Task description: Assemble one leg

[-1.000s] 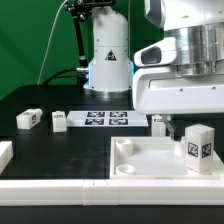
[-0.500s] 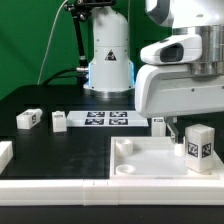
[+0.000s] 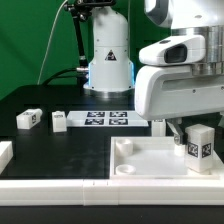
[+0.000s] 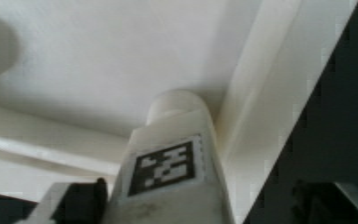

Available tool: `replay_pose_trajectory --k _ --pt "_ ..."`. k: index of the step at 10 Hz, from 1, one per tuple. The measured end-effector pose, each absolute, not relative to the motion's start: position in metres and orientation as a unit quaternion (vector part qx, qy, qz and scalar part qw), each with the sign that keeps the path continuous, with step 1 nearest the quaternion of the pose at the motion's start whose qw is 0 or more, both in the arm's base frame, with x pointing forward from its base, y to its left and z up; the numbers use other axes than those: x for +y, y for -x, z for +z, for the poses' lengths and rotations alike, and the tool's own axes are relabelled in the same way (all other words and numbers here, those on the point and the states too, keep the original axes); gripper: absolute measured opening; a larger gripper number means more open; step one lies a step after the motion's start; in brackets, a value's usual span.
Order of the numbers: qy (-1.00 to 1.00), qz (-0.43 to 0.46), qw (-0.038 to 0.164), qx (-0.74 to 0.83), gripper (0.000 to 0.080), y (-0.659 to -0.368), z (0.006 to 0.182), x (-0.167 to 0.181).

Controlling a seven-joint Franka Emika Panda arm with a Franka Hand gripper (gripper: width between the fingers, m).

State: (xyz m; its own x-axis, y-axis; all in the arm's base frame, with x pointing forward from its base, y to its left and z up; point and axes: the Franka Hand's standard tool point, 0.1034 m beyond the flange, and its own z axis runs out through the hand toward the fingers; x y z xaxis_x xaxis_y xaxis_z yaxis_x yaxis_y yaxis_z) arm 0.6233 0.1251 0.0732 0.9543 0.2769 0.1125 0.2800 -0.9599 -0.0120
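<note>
Exterior view: big white tray part (image 3: 150,166) in front. Above its corner on the exterior view's right, gripper (image 4: 197,206), jaws open and empty, straddling the upright leg (image 3: 200,146). Likely step: grasping. Next, probably: closing squarely, then opening again.

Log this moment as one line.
phase: pre-grasp | hand: open, straddling leg | leg: upright on white tray part | spare legs: three on table
</note>
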Motion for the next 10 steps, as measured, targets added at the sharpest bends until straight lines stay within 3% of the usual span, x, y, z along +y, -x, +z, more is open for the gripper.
replay_pose_trajectory --k 1,2,5,10 --pt "0.989 -0.055 0.013 -0.140 0.0367 -0.6236 0.0731 0.1232" --pt "0.989 -0.055 0.012 -0.136 0.0290 -0.6240 0.0729 0.1210" --pt "0.995 -0.055 0.018 -0.080 0.0290 -0.6241 0.0729 0.1211" --pt "0.958 -0.066 0.078 0.267 0.0290 -0.6222 0.0709 0.1210"
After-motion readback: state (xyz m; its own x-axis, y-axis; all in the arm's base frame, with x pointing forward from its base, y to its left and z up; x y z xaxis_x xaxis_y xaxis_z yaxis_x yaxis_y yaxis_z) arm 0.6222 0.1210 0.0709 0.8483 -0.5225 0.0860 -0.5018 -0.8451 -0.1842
